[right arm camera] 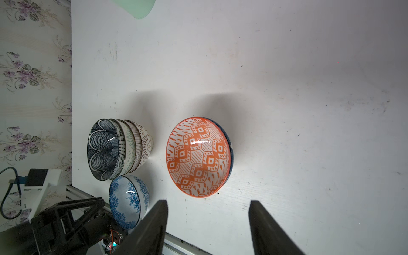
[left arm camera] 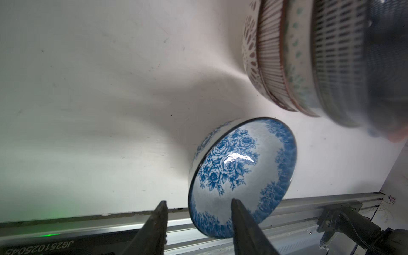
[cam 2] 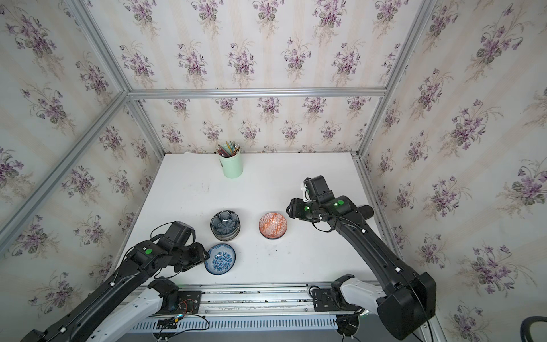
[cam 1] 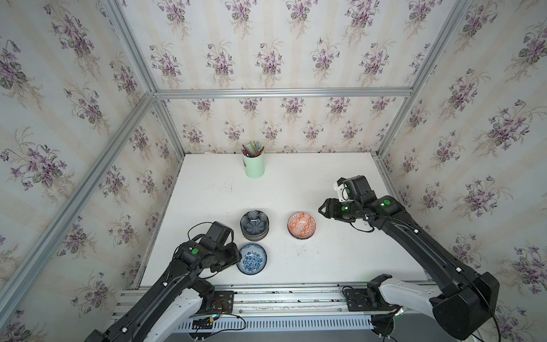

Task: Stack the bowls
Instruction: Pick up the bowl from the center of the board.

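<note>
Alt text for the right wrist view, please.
An orange patterned bowl sits on the white table just ahead of the right gripper, whose jaws stand open and empty. Beyond it are a stack of bowls topped by a navy petal one and a blue floral bowl.

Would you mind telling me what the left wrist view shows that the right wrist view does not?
Left wrist only: the rim of the blue floral bowl between the left gripper's open tips. Right wrist only: the open right gripper, the orange bowl nested in a dark blue bowl, and the mint-green cup. Both: the left gripper, the blue floral bowl and the stack of bowls.
</note>
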Action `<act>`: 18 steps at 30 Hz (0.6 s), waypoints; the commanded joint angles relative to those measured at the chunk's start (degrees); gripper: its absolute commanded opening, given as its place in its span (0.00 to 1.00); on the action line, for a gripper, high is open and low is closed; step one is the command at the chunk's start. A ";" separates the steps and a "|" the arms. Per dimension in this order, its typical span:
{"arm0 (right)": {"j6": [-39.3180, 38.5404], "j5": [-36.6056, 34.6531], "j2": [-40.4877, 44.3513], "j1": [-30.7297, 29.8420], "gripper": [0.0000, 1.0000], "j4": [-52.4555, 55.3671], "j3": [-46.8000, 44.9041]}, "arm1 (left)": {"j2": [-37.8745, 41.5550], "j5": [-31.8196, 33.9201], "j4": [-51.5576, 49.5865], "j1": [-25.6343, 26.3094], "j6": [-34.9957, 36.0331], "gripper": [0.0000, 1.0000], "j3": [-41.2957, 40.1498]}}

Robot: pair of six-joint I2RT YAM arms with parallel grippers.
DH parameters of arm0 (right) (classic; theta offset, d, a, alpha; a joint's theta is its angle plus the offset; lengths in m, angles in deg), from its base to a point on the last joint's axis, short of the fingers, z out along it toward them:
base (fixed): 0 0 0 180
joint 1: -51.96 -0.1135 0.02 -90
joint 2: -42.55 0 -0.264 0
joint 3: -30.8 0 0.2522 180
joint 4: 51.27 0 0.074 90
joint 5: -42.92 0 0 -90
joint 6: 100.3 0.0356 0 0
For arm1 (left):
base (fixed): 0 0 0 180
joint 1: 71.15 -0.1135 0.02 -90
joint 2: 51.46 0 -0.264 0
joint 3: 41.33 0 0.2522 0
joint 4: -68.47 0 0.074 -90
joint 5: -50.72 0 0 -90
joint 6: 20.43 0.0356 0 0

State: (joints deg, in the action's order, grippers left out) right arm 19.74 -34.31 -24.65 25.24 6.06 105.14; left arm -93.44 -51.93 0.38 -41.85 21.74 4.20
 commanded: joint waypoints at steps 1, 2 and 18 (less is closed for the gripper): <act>0.38 0.06 0.35 -0.10 0.63 0.37 -0.24 | 0.25 -2.04 3.22 0.14 -1.32 0.46 -2.25; 0.38 0.12 0.40 -0.17 0.63 0.31 -0.37 | 0.15 -2.10 3.60 0.21 -1.44 0.44 -2.74; 0.23 0.58 0.49 -0.21 0.62 0.20 -1.67 | -0.17 -2.20 4.28 0.39 -0.56 0.14 -4.75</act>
State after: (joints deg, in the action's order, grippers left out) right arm 19.74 -34.11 -24.19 25.02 6.28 103.54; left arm -93.66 -54.09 4.49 -41.52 20.65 -0.54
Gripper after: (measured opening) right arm 0.625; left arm 0.138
